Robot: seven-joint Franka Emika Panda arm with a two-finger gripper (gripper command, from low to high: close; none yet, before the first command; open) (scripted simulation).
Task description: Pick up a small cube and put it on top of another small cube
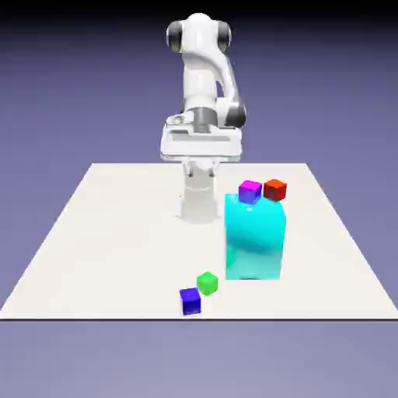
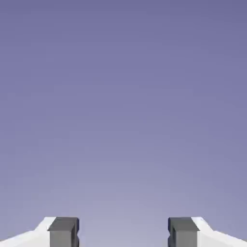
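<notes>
In the exterior view, the small dark-blue cube point(image 1: 190, 301) sits on the white table point(image 1: 124, 241) near its front edge, left of the middle. Just beside it, a little farther back and toward the exterior view's right, is a green cube point(image 1: 207, 284). Farther right stands a large cyan block point(image 1: 254, 241); a magenta cube point(image 1: 249, 192) and a red cube point(image 1: 275, 190) show at its top. The robot arm point(image 1: 200, 78) is raised behind them. In the hand view, the pincer's point(image 2: 123, 232) two tips are well apart, with only blue-violet backdrop between them.
</notes>
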